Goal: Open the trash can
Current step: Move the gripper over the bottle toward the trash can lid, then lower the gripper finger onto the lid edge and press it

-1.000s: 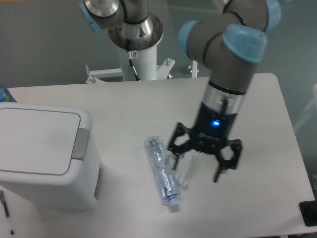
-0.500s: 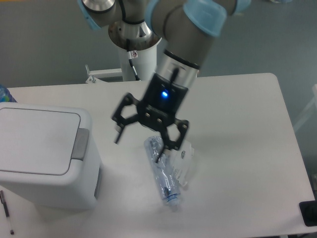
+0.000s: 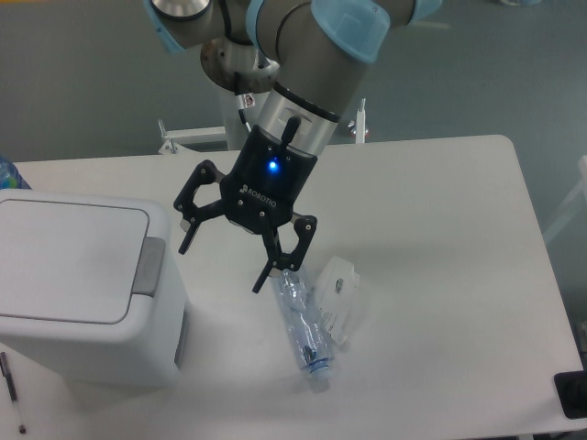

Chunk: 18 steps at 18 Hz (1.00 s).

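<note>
Fixed cam: trash can (image 3: 78,289) sits at approx 8 o'clock on the table (image 3: 440,229), near left edge, lid (image 3: 69,261) flat and shut, grey push tab (image 3: 150,266) on its right rim. Gripper (image 3: 223,261) hangs above the table just right of the can, at about 2 o'clock from the tab, fingers spread wide w/ nothing between them. Blue LED lit on gripper body. One fingertip (image 3: 184,244) is close to the can's upper right corner; can't tell if touching, looks apart. Other fingertip (image 3: 261,284) is at the top end of the crushed clear bottle (image 3: 303,330), which lies on the table at approx 6 o'clock, cap end toward front edge. Clear plastic packet (image 3: 337,298) lies just beside the bottle at its 2 o'clock. Arm (image 3: 303,55) comes down from 12 o'clock, pedestal base (image 3: 252,64) behind it. Dark obj at bottom right corner (image 3: 570,394), only partly in view. Thin pen-like item (image 3: 11,392) at bottom left by the can.
</note>
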Each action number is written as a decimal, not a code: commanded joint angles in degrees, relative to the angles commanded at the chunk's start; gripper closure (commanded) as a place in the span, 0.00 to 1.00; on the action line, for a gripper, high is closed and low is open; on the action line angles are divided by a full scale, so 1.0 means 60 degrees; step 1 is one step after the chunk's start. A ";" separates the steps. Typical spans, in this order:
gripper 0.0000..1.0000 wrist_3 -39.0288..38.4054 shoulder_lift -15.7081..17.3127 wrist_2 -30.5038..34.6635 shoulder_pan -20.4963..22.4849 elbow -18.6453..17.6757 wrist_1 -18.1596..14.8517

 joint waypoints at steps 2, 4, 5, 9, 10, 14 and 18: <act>0.00 -0.0671 -0.0044 0.0015 -0.0030 -0.0015 0.0000; 0.00 -0.1244 -0.0204 0.0015 -0.0263 0.0014 0.0029; 0.00 -0.1377 -0.0234 0.0015 -0.0308 0.0014 0.0073; 0.00 -0.1554 -0.0264 0.0262 -0.0323 -0.0088 0.0117; 0.00 -0.1525 -0.0264 0.0365 -0.0395 -0.0103 0.0132; 0.00 -0.1495 -0.0278 0.0599 -0.0440 -0.0132 0.0146; 0.00 -0.1466 -0.0278 0.0762 -0.0455 -0.0235 0.0176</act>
